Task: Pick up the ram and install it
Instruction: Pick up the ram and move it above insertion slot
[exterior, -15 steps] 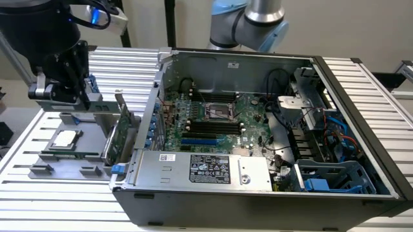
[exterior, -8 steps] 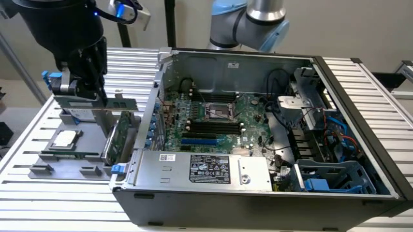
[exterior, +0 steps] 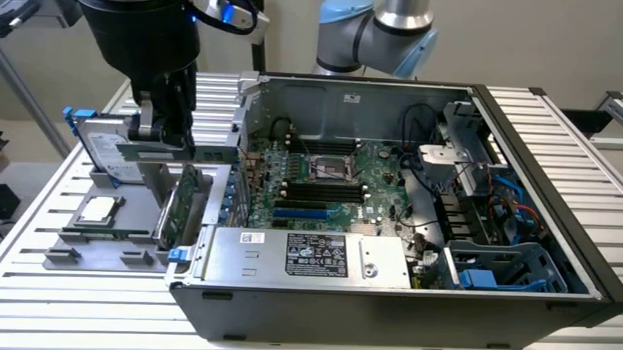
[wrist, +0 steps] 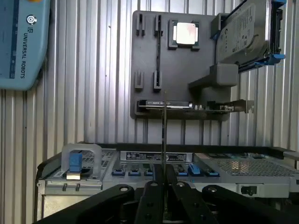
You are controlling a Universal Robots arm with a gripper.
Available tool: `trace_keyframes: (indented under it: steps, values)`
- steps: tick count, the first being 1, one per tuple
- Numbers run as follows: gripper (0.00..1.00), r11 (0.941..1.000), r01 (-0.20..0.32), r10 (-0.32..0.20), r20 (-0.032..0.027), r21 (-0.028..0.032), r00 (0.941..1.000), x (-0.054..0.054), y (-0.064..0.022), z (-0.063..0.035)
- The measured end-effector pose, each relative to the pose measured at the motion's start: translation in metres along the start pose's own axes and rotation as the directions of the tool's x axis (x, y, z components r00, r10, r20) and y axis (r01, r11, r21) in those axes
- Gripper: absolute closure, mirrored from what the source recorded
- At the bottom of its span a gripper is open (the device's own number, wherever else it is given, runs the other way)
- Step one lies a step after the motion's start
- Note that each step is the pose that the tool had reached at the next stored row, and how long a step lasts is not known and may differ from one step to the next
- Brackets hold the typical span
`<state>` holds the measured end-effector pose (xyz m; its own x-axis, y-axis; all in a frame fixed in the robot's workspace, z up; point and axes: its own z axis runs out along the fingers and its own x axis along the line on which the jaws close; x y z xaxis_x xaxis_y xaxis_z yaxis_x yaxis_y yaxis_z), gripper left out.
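The black two-finger gripper [exterior: 162,137] is closing its fingertips on the ram, a long, thin green circuit-board stick [exterior: 216,154], and is keeping it clamped in the air. In the exterior view the stick is hanging almost level, outside the open black and grey computer case [exterior: 389,319], near its rear side. In the wrist view it is showing its narrow edge between the fingers.

About the work, the picking part is looking done, and the installing part is remaining. Inside the case, the long black memory slots [exterior: 323,192] are waiting on the green motherboard [exterior: 375,211], and the stick is not touching them.

Below the gripper, a grey plastic tray [exterior: 115,265] is carrying another thin green stick [exterior: 107,235], a square silver processor [exterior: 98,208], a larger green expansion card [exterior: 179,208] and a boxy grey hard drive with blue rails [exterior: 115,153]. The tray and the case are resting on a pale, slatted metal table [exterior: 87,321]. A light-blue teach pendant [wrist: 23,42] is lying on the slats. Behind, a plain beige wall [exterior: 497,36] is closing the room.
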<state>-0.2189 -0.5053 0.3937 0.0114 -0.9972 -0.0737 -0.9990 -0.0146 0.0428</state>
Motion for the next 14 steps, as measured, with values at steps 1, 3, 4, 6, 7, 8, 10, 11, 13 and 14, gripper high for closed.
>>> trace_keyframes:
  steps: [1,3,4,6,7,8,10,11,13,14]
  values:
    - [1.00,1.0000,0.000,0.000,0.0001,-0.0002,1.0000,0.000,-0.0045,-0.0002]
    - [1.00,1.0000,0.000,0.000,0.0002,-0.0005,1.0000,-0.002,-0.0140,-0.0005]
    - [1.00,1.0000,0.000,0.000,0.0002,-0.0008,1.0000,-0.002,-0.0184,-0.0007]
    - [1.00,1.0000,0.000,0.000,0.0002,-0.0013,1.0000,-0.003,-0.0274,-0.0009]
    - [1.00,1.0000,0.000,0.000,0.0000,-0.0017,1.0000,-0.004,-0.0320,-0.0012]
    - [1.00,1.0000,0.000,0.000,0.0003,-0.0019,1.0000,-0.004,-0.0363,-0.0012]
    - [1.00,1.0000,0.000,0.000,0.0002,-0.0030,1.0000,-0.006,-0.0451,-0.0016]
    - [1.00,1.0000,0.000,0.000,0.0003,-0.0035,1.0000,-0.007,-0.0494,-0.0016]
    - [1.00,1.0000,0.000,0.000,0.0003,-0.0048,1.0000,-0.009,-0.0582,-0.0018]
    - [1.00,1.0000,0.000,0.000,0.0002,-0.0055,1.0000,-0.010,-0.0623,-0.0019]
